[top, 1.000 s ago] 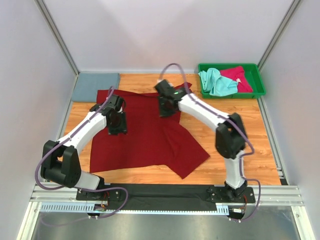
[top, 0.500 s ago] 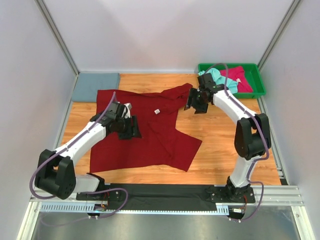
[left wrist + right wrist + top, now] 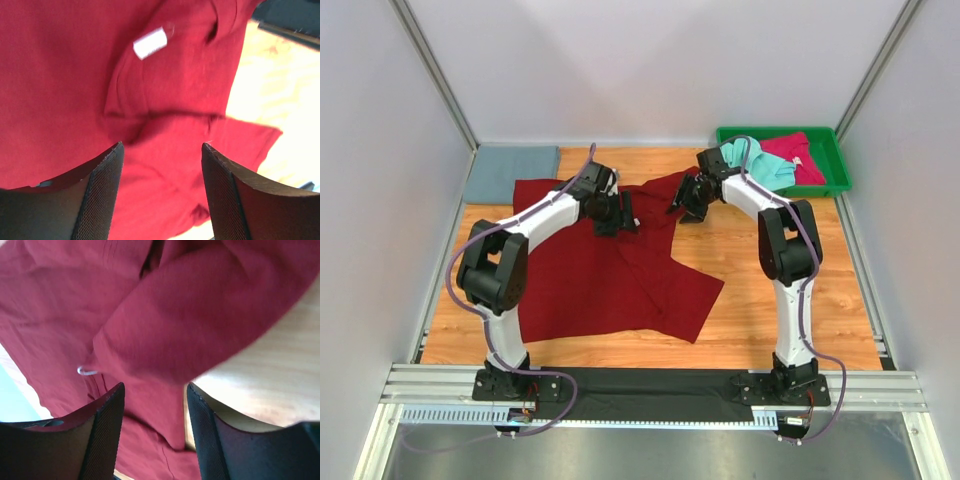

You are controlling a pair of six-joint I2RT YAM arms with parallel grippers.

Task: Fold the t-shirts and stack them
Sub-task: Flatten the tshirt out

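**Top view.** The dark red t-shirt lies spread mid-table, collar toward 3 o'clock and hem toward 9. Its long axis is judged to run 9 to 3, with one sleeve reaching toward 1. The left gripper hovers by the collar and the right gripper over that sleeve. The slate grey-blue t-shirt lies folded at 10 o'clock. The mint green t-shirt and pinkish-red t-shirt lie crumpled in the green tray at 2.

**Left wrist view.** The fingers stand parted with nothing between them. A white label shows at 12 o'clock, above rumpled cloth.

**Right wrist view.** The fingers stand parted and hold nothing, with the sleeve bunched beneath.

**Risk.** A pinch on rumpled cloth may catch two layers and drag the shirt askew, leaving a crooked fold.
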